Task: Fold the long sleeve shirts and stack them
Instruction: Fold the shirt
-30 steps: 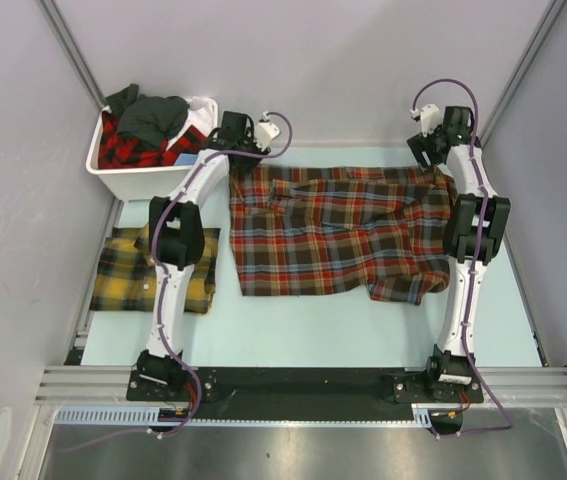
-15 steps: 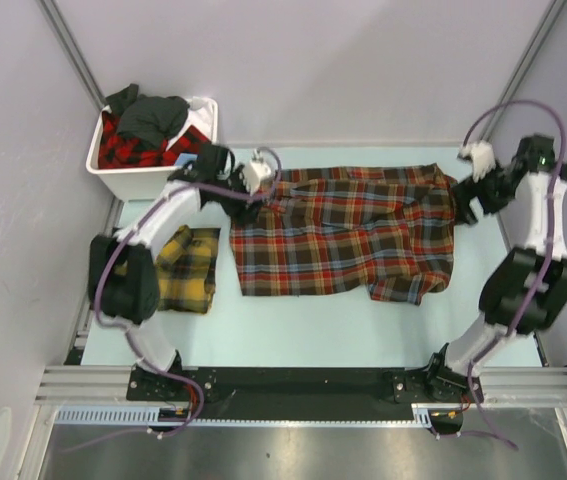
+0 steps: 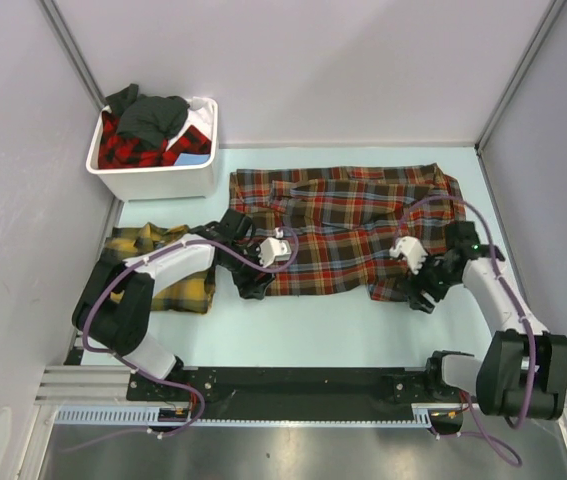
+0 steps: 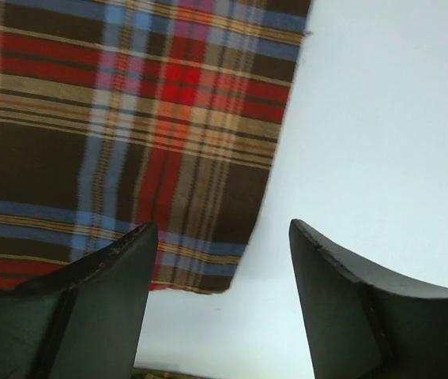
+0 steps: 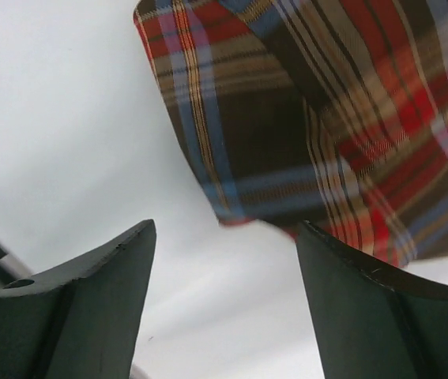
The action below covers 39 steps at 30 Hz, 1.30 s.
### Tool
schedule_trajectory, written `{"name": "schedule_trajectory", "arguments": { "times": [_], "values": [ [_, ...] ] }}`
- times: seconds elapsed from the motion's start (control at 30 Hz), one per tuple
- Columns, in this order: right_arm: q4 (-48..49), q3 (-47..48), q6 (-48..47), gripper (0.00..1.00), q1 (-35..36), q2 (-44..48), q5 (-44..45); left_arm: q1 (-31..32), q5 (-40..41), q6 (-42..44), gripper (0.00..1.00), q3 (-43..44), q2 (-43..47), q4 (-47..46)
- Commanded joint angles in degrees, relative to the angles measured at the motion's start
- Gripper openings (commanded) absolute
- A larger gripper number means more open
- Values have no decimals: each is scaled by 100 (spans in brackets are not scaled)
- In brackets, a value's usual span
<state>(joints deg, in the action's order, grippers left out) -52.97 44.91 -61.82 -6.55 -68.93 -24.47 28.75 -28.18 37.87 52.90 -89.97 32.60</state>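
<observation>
Left tool (image 3: pixel 251 284) and right tool (image 3: pixel 421 297) wide, empty, low at near hem.
Red-brown shirt (image 3: pixel 343 225) spread flat on surface (image 3: pixel 343 330), near corners under tools; folded yellow shirt (image 3: pixel 191 288) left; bin (image 3: pixel 153 182) of shirts (image 3: pixel 133 140) far left.

Robotics lab test cell, plain grey partition walls (image 3: pixel 363 60), aluminium frame rail (image 3: pixel 73 385), pale tabletop (image 3: pixel 313 330), left arm (image 3: pixel 168 262) and right arm (image 3: pixel 498 295) bolted alongside

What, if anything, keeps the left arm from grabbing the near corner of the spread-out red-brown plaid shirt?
Nothing visible, so probably yes. The left gripper is open, directly above the near-left corner of the red-brown plaid shirt, and that corner lies flat on the table with nothing on top of it.
</observation>
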Motion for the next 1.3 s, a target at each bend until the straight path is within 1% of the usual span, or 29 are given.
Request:
{"name": "schedule_trajectory", "arguments": {
  "times": [0.0,0.03,0.17,0.2,0.27,0.3,0.37,0.4,0.43,0.47,0.53,0.57,0.6,0.63,0.7,0.73,0.8,0.83,0.9,0.93,0.97,1.0,1.03,1.07,1.1,1.13,1.2,1.23,1.27],
  "values": [
    [1622,-639,443,78,907,29,740,69,348,-131,75,-35,-108,-553],
    [1936,-719,452,78,1005,-41,881,78,427,-43,75,-61,-152,-553],
    [2501,-922,452,75,1147,-428,1408,113,717,352,75,-210,-301,-632],
    [2554,-922,408,71,1156,-533,1462,165,866,440,74,-228,-345,-649],
    [2678,-922,390,66,1199,-613,1620,218,964,677,74,-254,-441,-606],
    [2704,-922,355,59,1208,-622,1673,253,938,739,73,-254,-451,-580],
    [2626,-870,294,51,1243,-596,1761,332,1007,880,70,-272,-390,-500],
    [2512,-835,285,42,1252,-578,1770,368,999,941,69,-324,-302,-518],
    [2424,-739,276,38,1252,-526,1788,368,825,1090,69,-368,-206,-431],
    [2327,-668,259,34,1261,-491,1779,368,745,1170,69,-342,-83,-291],
    [2090,-580,267,22,1270,-351,1718,420,561,1362,70,-246,6,138],
    [2028,-518,232,16,1270,-332,1700,447,551,1425,69,-254,-3,220],
    [1914,-483,241,6,1270,-306,1700,525,638,1460,65,-280,-29,220],
    [1861,-448,250,2,1270,-288,1709,543,717,1495,49,-281,-64,221],
    [1634,-229,241,0,1270,-297,1700,544,840,1478,30,-220,-222,229],
    [1545,-123,241,0,1270,-297,1639,526,850,1469,15,-97,-248,290],
    [1317,331,197,0,1270,-332,1542,404,702,1408,3,87,-214,404],
    [1298,491,171,0,1270,-376,1455,325,631,1268,0,332,-187,414],
    [1359,1069,109,0,1261,-691,1401,27,464,1162,0,693,-248,528],
    [1386,1334,100,0,1252,-892,1384,-88,428,988,0,1078,-301,528],
    [1429,1580,100,0,1226,-1295,1357,-307,393,881,0,1282,-415,502],
    [1491,2166,83,0,1200,-1569,1322,-413,349,619,0,1493,-485,432],
    [1526,2450,91,0,1139,-1824,1287,-501,340,477,0,1895,-660,379],
    [1553,2757,118,0,1121,-2070,1269,-650,349,363,0,2073,-757,335],
    [1579,3135,161,0,1077,-2638,1200,-704,471,127,0,2240,-863,169],
    [1588,3730,205,0,1050,-2878,1173,-739,541,20,0,2520,-1108,81],
    [1597,4375,276,0,1041,-3650,1111,-810,656,-217,0,2829,-1416,-33],
    [1614,4917,337,0,1050,-3915,1120,-836,822,-323,0,3074,-1696,-113],
    [1641,5140,355,2,1059,-4127,1146,-871,893,-428,0,3181,-1838,-209]
  ]
}}
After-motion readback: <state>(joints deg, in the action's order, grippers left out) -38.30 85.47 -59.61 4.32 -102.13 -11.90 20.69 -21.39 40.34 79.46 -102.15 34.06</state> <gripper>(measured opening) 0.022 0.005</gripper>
